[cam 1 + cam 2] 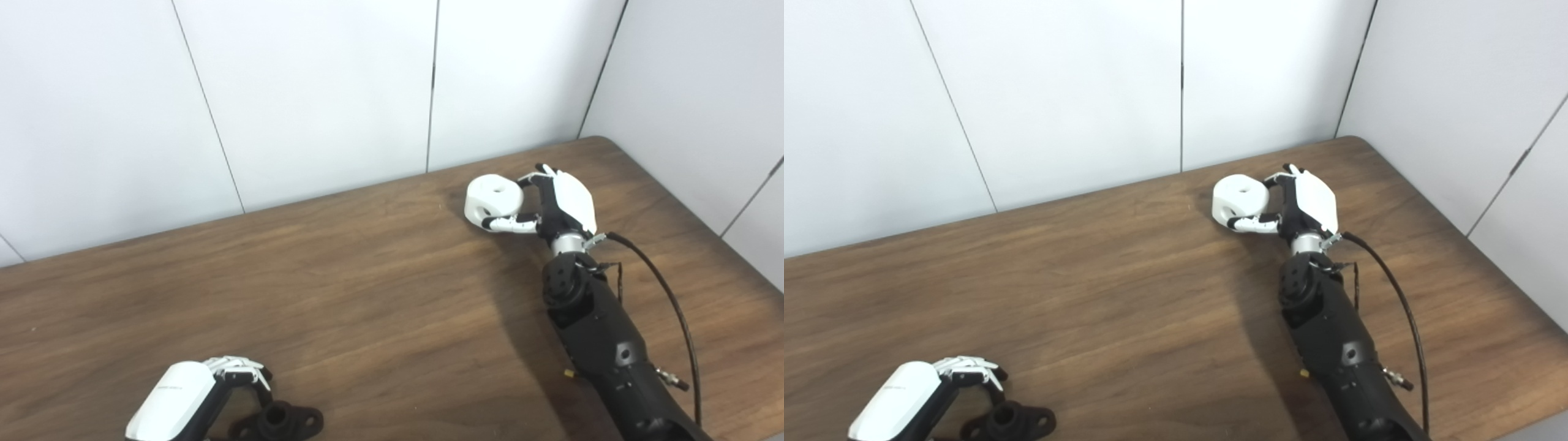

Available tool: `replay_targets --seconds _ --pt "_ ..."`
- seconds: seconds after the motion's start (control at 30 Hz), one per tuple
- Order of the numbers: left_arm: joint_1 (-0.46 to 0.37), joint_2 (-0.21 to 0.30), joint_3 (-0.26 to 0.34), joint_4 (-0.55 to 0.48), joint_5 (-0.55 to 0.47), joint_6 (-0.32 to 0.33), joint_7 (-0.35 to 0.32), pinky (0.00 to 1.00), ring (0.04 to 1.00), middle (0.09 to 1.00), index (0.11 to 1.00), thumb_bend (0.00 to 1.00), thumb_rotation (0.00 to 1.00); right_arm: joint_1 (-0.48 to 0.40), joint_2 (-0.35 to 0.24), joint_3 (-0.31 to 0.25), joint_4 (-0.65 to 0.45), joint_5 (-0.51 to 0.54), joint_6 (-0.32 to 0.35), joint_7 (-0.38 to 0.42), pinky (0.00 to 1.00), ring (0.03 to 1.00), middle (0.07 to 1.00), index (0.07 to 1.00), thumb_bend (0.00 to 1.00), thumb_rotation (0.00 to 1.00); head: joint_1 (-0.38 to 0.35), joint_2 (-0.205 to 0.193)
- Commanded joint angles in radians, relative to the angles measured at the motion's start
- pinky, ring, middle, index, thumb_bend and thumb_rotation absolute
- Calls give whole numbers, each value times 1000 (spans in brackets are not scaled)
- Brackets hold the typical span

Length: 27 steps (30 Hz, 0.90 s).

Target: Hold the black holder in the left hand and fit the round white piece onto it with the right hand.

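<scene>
Table (pixel 380 294) backed by wall panels (pixel 306 92) at rear and right. Round piece (pixel 493 199) seen far right on table, near back edge, right hand (pixel 560 205) just beside it on its right, fingers touching it. Holder (pixel 278 421) lies at near left edge of table, left hand (pixel 184 398) touching it from left. Holder and round piece well apart, bare tabletop between them.

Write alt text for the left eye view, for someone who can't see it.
On a brown wooden table, the right robot hand closes around a round white piece at the far side, while the left robot hand curls beside a black holder at the near edge.
</scene>
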Motion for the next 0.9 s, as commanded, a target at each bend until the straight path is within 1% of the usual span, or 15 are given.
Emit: replay_targets --seconds 0.0,0.17,0.4,0.63,0.87 --pt "0 5 -5 3 7 -1 0 764 759 708 482 520 43 -44 -25 -11 5 8 -55 -49 1000 957 883 489 521 147 -2 -1" --pt "3 5 -7 -1 7 6 -3 771 764 709 483 520 42 -43 -26 -8 16 28 -76 -71 1000 958 879 487 518 140 -2 -5" --pt "9 0 -14 -6 17 16 -7 776 769 715 483 520 42 -38 -34 -7 5 32 -73 -66 1000 954 877 488 518 141 10 -6" --pt "16 -7 -20 -18 25 28 -11 776 769 717 483 520 43 -6 -36 -1 -93 45 -62 -23 1000 940 877 489 517 146 33 -3" --pt "19 -10 -34 -19 39 38 -13 782 777 725 483 520 44 30 -22 1 -244 72 -12 72 895 925 876 486 519 147 74 7"
